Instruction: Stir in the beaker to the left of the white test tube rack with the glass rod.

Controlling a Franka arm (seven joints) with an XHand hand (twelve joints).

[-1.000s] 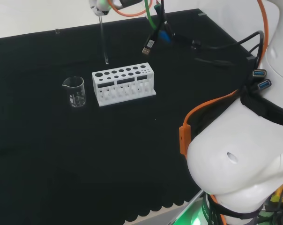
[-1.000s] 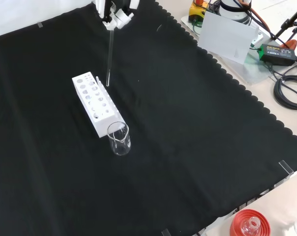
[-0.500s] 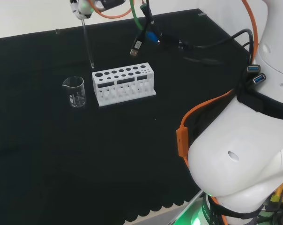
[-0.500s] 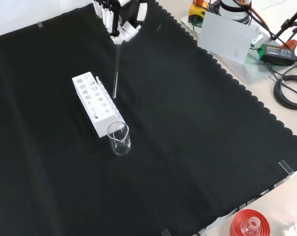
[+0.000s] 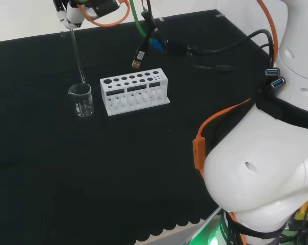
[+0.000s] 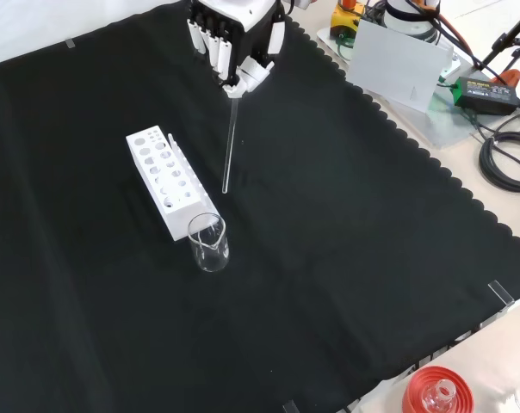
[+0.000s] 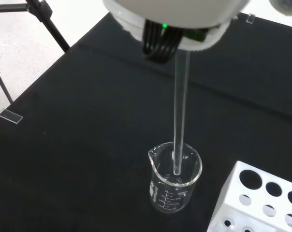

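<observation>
Counter (image 6: 346, 258) lay under black cloth with a scalloped edge, most of it bare. White arm links (image 5: 261, 168) stood large at the right of the head view.

White test tube rack (image 5: 134, 92) sat flat on the cloth, rows of round holes facing up. In the head view the beaker (image 5: 81, 99) stood just left of it, apart from it; in the front view the beaker (image 6: 209, 243) stood just below the rack's near end (image 6: 164, 180).

Robot hand (image 6: 237, 43) hung well above the cloth at the top of the front view, fingers curled and pinching the upper end of the glass rod (image 6: 230, 142). Rod hung close to upright.

Beaker was clear glass, upright, spout on its rim, printed scale on the wall; no liquid could be made out. In the wrist view the rod's lower tip (image 7: 179, 121) lined up with the beaker mouth (image 7: 174, 181). In the head view the tip (image 5: 78, 58) sat just above the rim. It was not inside.
</observation>
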